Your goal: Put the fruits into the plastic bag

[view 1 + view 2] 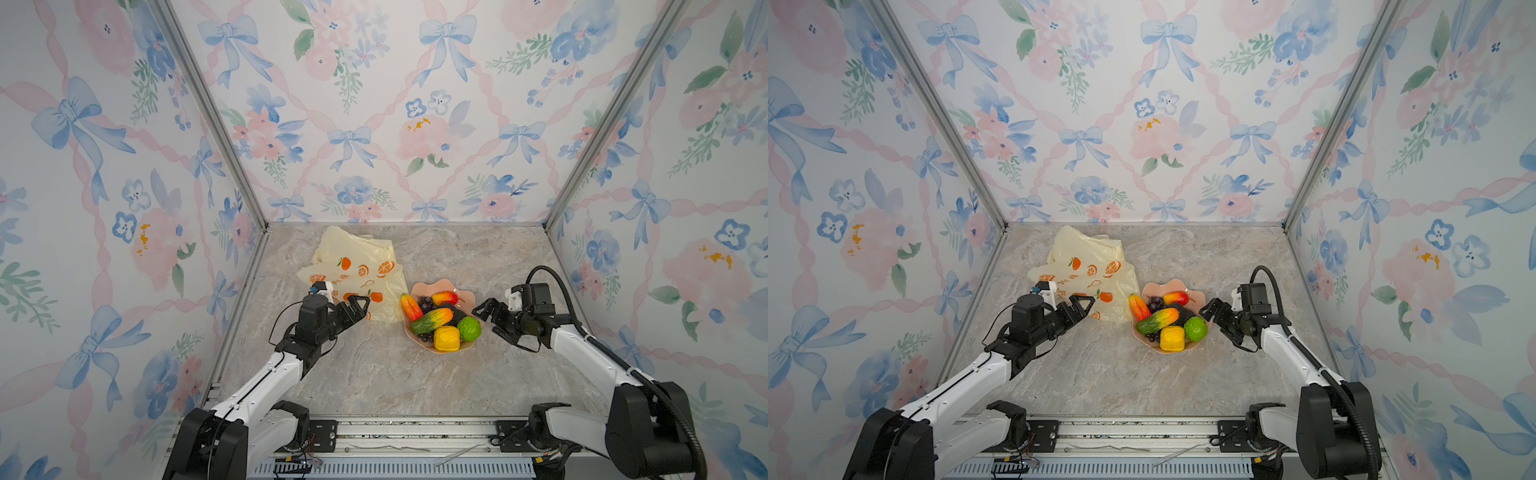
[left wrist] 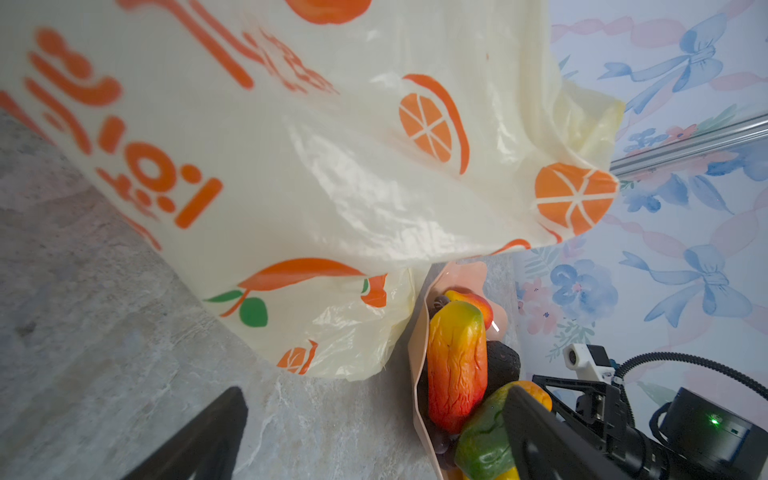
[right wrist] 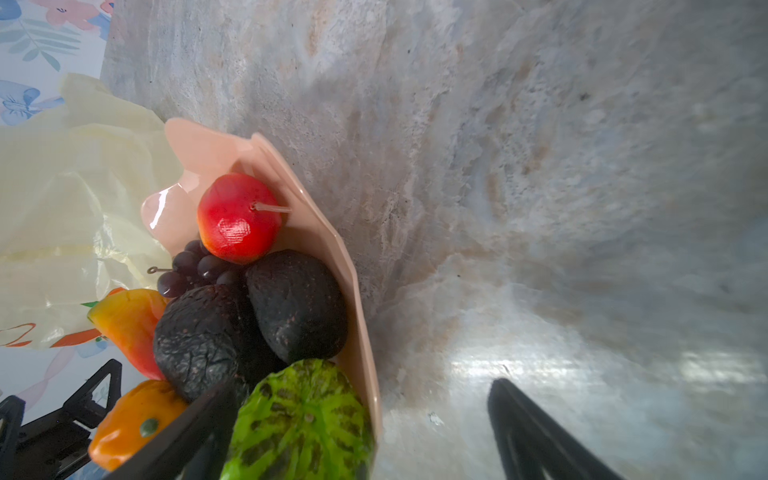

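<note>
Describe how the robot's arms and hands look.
Both arms are white shells with black joints. The left hand and right hand are black, with hollow triangular fingers and white camera mounts. A ribbed black hose follows the right arm; thin black wires loop by the left arm.

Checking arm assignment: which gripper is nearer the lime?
Right. The right gripper sits just beside the lime; the left gripper is beyond the dish, at the bag.

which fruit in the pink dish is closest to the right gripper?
The green lime, at the edge of the dish that faces the right gripper. The yellow fruit beside it and the other fruits lie farther off.
</note>
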{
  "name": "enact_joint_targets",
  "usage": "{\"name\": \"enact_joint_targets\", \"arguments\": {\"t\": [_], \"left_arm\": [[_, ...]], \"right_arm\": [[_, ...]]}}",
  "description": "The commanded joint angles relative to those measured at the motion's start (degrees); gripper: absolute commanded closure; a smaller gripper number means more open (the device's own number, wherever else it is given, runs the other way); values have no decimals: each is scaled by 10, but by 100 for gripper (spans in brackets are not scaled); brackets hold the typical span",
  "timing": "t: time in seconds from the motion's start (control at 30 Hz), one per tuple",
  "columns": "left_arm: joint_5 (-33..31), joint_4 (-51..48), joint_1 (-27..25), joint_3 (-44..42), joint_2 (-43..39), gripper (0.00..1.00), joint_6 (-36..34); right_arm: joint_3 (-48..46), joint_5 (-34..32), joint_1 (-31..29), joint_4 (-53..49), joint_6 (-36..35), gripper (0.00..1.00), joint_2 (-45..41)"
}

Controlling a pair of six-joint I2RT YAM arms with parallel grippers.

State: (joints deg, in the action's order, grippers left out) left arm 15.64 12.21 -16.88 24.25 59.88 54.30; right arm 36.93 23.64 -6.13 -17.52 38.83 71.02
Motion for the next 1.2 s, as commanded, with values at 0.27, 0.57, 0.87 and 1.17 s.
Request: {"name": "enact_joint_targets", "arguments": {"t": [0.27,0.57,0.87,1.17], "left_arm": [[28,12,20,-3,-4,2,-2],[29,-63,46,37,-26,2,-42],[41,-86,67,45,-38,2,-53],[53,-88,88,105,-11,2,-64]], "right_arm": [[32,-13,-33,91,40,1,73],[85,2,-59,161,70,1,159],[134,-1,-80,183,72,3,230],[168,-4,-72,163,43,4,257]]}}
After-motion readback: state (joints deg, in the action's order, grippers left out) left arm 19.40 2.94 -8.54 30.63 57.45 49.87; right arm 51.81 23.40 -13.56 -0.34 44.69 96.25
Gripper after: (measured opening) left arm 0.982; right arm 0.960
